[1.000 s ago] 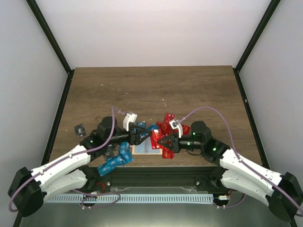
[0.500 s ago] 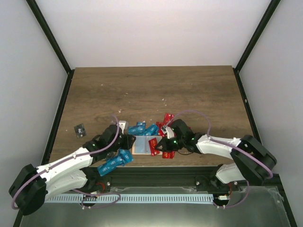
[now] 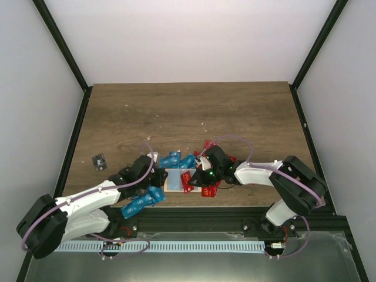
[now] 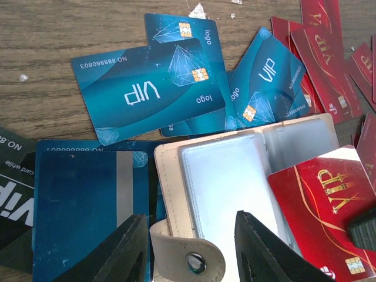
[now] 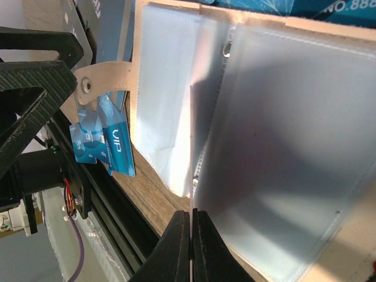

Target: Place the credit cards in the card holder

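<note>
The top camera looks down from above and behind the arms, far enough off to take in the whole table (image 3: 188, 111). The card holder (image 3: 174, 180) lies at lower centre of that view. The left wrist camera hangs close over the card holder (image 4: 223, 176), looking steeply down. The right wrist camera is nearer still, and the holder's clear pockets fill its frame. Both wrist views share the red card (image 4: 320, 200), which shows edge-on in the right one.
</note>
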Action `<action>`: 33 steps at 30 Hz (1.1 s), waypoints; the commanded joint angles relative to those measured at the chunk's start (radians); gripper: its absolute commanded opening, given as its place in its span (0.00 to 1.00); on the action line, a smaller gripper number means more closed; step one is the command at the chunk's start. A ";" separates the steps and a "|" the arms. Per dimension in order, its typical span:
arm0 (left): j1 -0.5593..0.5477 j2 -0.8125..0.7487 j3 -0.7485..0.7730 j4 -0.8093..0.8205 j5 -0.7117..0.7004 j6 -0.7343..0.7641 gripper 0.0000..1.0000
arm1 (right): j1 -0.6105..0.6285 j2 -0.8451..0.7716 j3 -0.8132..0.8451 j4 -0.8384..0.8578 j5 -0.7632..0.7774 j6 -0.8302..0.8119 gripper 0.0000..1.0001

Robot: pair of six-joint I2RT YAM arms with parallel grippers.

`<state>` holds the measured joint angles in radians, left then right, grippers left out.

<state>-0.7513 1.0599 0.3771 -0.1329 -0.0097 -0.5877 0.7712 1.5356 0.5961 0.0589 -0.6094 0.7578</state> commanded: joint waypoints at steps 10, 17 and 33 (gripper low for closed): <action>0.005 0.075 -0.010 0.062 0.027 0.008 0.38 | 0.002 0.076 0.060 0.042 -0.055 0.008 0.01; 0.005 0.093 -0.033 0.076 0.034 -0.011 0.35 | 0.001 0.115 0.086 0.051 -0.067 0.015 0.01; 0.004 0.124 -0.060 0.106 0.067 -0.031 0.21 | -0.010 0.168 0.071 0.122 -0.043 0.098 0.01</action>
<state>-0.7502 1.1767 0.3359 -0.0307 0.0360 -0.6071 0.7692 1.6989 0.6544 0.2028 -0.6914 0.8181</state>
